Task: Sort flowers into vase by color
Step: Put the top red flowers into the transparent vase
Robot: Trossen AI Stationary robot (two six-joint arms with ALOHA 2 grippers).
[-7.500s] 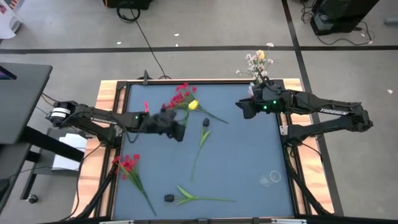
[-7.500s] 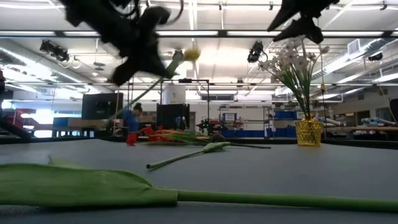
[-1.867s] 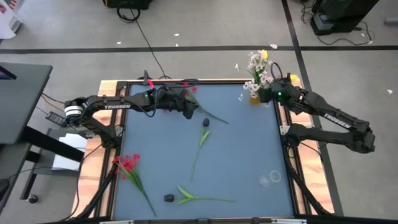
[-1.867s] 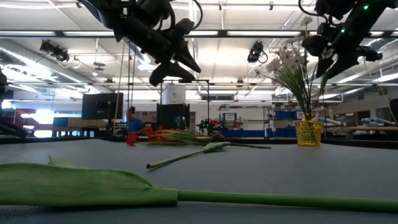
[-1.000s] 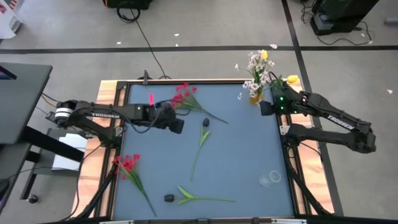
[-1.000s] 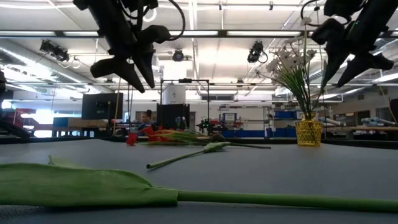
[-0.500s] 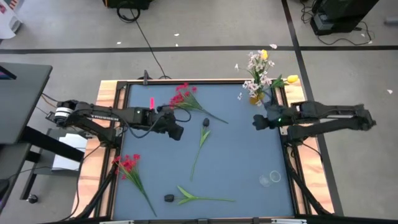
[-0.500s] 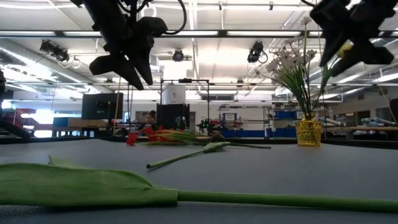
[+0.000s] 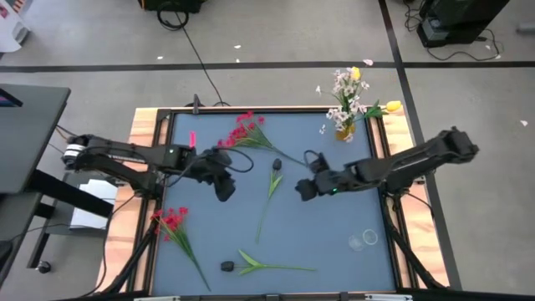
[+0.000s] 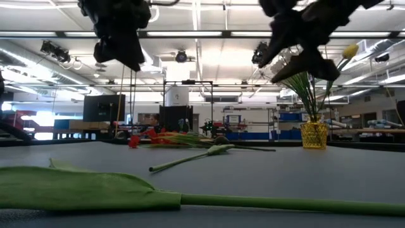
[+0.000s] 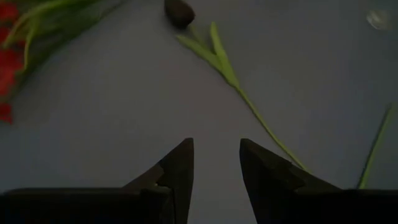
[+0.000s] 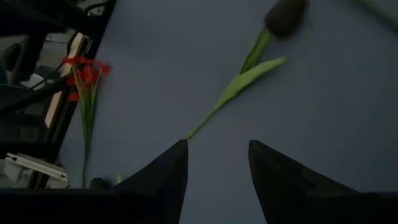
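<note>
No brand names or writing can be read on the arms or anywhere else in these views.

Seen from above, a blue-grey worktop (image 9: 334, 226) in a wooden frame carries scattered artificial flowers. The left arm reaches in from the left edge, bent at the elbow, with the left gripper (image 9: 224, 189) hovering over bare surface left of centre. Its two dark fingers (image 11: 180, 168) stand apart with a clear gap and hold nothing. The right arm stretches low and long from the right edge toward the middle, and the right gripper (image 9: 306, 189) hangs above the worktop just right of a dark-headed bud (image 9: 277, 165). Its fingers (image 12: 165, 177) are also parted and empty (the bud's stem and leaf lie beyond them on the surface).

A gold vase (image 9: 343, 131) stands at the far right corner, holding white sprays (image 9: 344, 84) and yellow tulip buds (image 9: 391, 106). A red cluster (image 9: 244, 130) lies near the far edge, between the left gripper and the vase. A second red cluster (image 9: 171, 220) lies near the left edge, close to the front. A second dark bud (image 9: 226, 266) with long leaves lies at the front edge. A small clear ring-like thing (image 9: 365, 239) rests near the right edge.

Nothing lies between either gripper and the central bud.
</note>
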